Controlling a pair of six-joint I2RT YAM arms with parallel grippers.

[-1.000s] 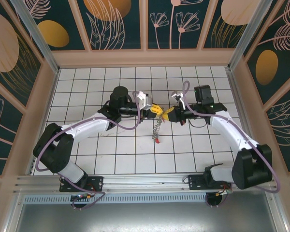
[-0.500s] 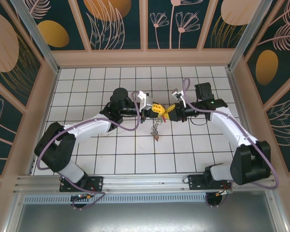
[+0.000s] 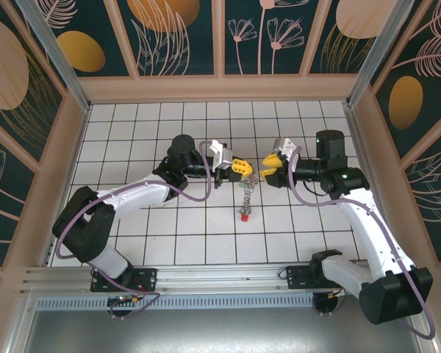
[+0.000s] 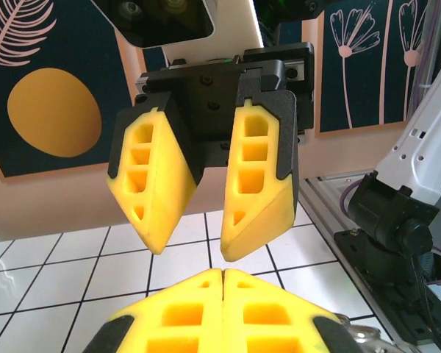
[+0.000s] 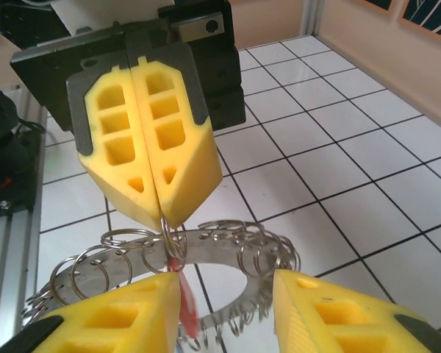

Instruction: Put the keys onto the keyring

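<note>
Left claw, pinching the keyring by one thin rim loop, dangles it above the desk before the spread right claw; light, stiff, slick metal probably swings, so its flat rim looks the surest hold.
</note>
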